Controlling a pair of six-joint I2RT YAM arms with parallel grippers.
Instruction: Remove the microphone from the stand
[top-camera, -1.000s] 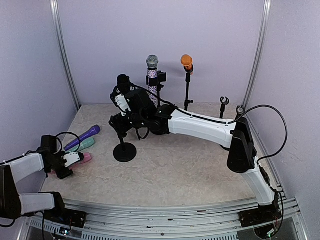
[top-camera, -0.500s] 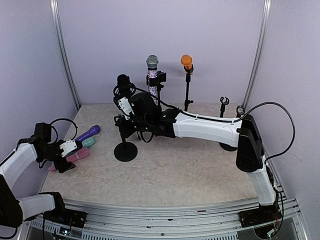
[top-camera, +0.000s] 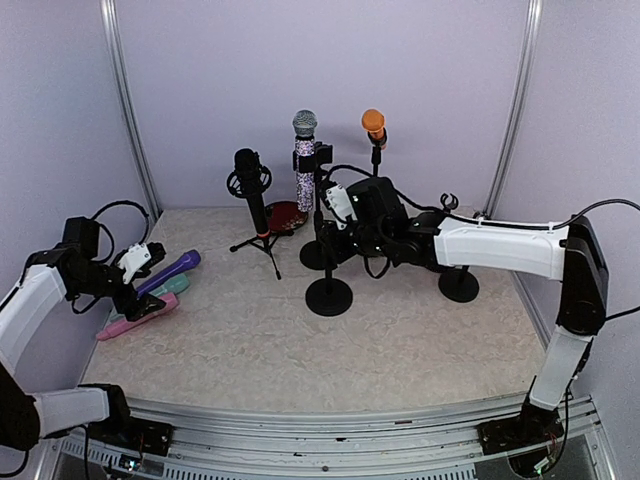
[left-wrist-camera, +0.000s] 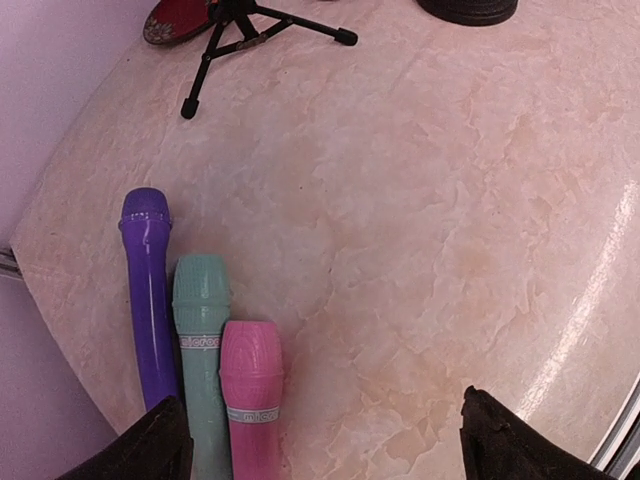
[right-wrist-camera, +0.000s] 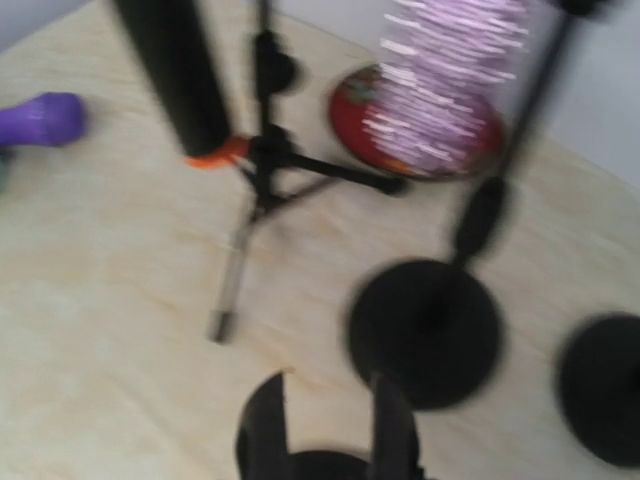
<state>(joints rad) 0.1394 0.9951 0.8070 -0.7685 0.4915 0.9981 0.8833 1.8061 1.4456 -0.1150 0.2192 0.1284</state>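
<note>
Jaws spread, our left gripper (left-wrist-camera: 325, 440) hangs over three loose bright plastic microphones (left-wrist-camera: 202, 370) left of the black tripod stand (top-camera: 262, 245). Our right gripper (top-camera: 332, 225) pinches a bare black stand (top-camera: 329, 297); two more wait.

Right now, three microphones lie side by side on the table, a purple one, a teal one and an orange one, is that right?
Not quite: the third is pink, not orange. The left wrist view shows the purple microphone, the teal microphone and the pink microphone lying side by side on the table.
</note>
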